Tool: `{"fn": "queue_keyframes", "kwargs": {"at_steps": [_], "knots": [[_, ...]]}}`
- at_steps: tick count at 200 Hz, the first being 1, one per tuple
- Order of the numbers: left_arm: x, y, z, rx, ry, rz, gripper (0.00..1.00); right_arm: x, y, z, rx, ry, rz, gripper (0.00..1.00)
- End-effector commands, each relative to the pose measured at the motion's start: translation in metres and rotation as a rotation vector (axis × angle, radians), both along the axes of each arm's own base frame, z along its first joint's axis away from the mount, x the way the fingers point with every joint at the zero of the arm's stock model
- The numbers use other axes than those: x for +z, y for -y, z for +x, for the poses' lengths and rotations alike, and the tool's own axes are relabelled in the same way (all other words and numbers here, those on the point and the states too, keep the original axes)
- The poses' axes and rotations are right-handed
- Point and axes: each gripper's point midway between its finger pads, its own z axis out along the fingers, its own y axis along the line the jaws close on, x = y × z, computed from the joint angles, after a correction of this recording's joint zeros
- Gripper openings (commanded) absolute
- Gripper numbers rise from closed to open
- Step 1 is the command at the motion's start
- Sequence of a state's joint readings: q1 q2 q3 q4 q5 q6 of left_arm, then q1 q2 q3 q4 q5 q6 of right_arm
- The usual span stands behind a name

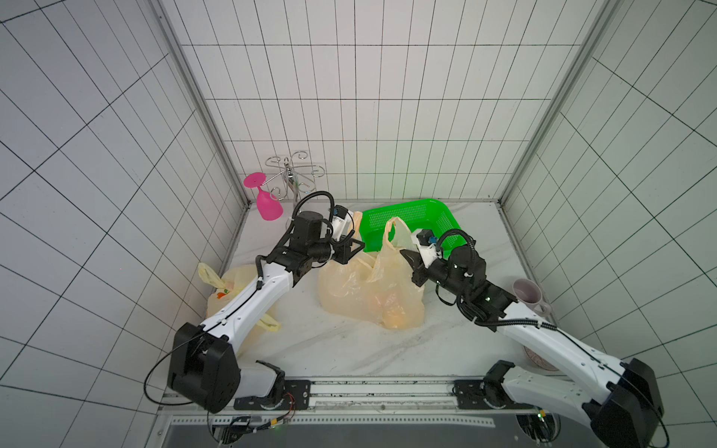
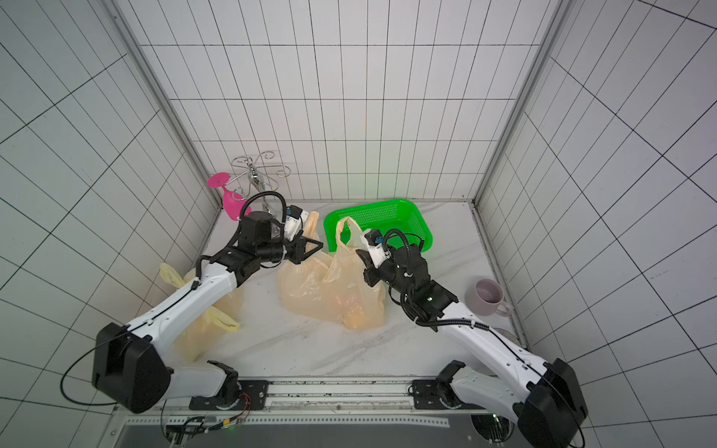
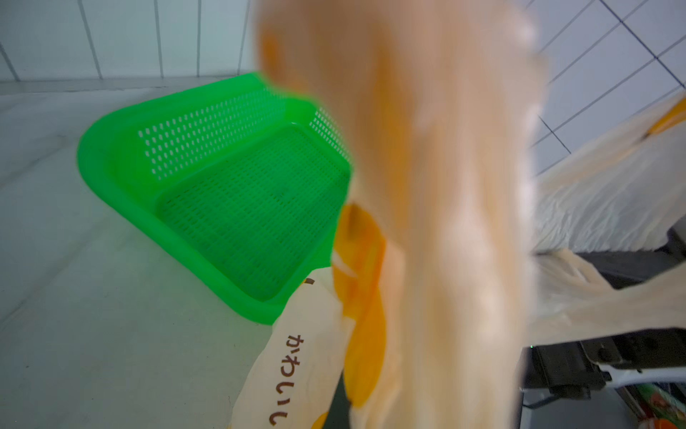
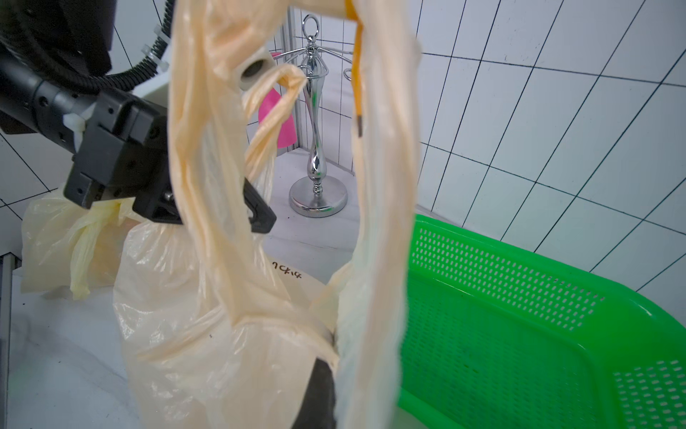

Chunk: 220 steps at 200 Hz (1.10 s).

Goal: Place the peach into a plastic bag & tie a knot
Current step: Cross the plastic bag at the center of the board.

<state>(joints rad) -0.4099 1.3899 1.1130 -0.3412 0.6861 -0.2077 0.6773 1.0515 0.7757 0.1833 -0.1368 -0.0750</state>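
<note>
Now L tool [image 1: 357, 247] pinching bag [image 1: 349, 289] handle, R tool [image 1: 406, 255] clamped on other handle; peach [image 1: 394, 315] inside.

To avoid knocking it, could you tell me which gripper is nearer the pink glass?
Left. The left gripper sits nearer the pink glass, on its basket side; the right gripper is farther off, across the plastic bag.

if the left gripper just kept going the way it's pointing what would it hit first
Probably the bag's other handle or the right gripper: the left gripper, shut on the plastic bag handle, points across the bag. Depth is unclear.
</note>
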Motion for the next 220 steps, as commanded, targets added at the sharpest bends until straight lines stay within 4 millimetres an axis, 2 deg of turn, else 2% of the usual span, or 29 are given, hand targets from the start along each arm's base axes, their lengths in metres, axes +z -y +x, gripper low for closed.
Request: {"fn": "queue_keyframes", "kwargs": {"at_steps": [1,37,61,103,121,135,145,158,190,220], "knots": [[-0.003,0.018,-0.027,-0.176,-0.088,-0.029,0.12,0.034,-0.007,-0.009,0.043,0.152,-0.05,0.0],[0.004,0.027,-0.034,-0.273,-0.125,-0.08,0.17,0.023,-0.014,-0.007,0.034,0.222,-0.245,0.0],[0.007,0.029,-0.045,-0.325,-0.114,-0.118,0.22,0.021,-0.022,-0.007,0.056,0.22,-0.274,0.0],[-0.001,0.025,-0.056,-0.334,-0.092,-0.125,0.28,0.026,-0.028,-0.002,0.04,0.186,-0.242,0.0],[-0.008,0.022,-0.055,-0.311,-0.076,-0.111,0.34,0.031,-0.029,-0.001,0.045,0.165,-0.207,0.0],[-0.014,0.02,-0.051,-0.29,-0.067,-0.1,0.49,0.036,-0.03,0.0,0.044,0.151,-0.174,0.0],[-0.016,0.019,-0.049,-0.285,-0.053,-0.09,0.55,0.037,-0.031,0.0,0.053,0.139,-0.165,0.0],[-0.012,0.02,-0.046,-0.283,-0.034,-0.095,0.57,0.035,-0.036,-0.003,0.075,0.137,-0.171,0.0],[0.011,0.024,-0.053,-0.329,0.016,-0.143,0.64,0.026,-0.042,-0.004,0.085,0.134,-0.2,0.0],[0.013,0.021,-0.066,-0.362,0.059,-0.146,0.68,0.033,-0.04,-0.001,0.064,0.117,-0.172,0.0]]}}
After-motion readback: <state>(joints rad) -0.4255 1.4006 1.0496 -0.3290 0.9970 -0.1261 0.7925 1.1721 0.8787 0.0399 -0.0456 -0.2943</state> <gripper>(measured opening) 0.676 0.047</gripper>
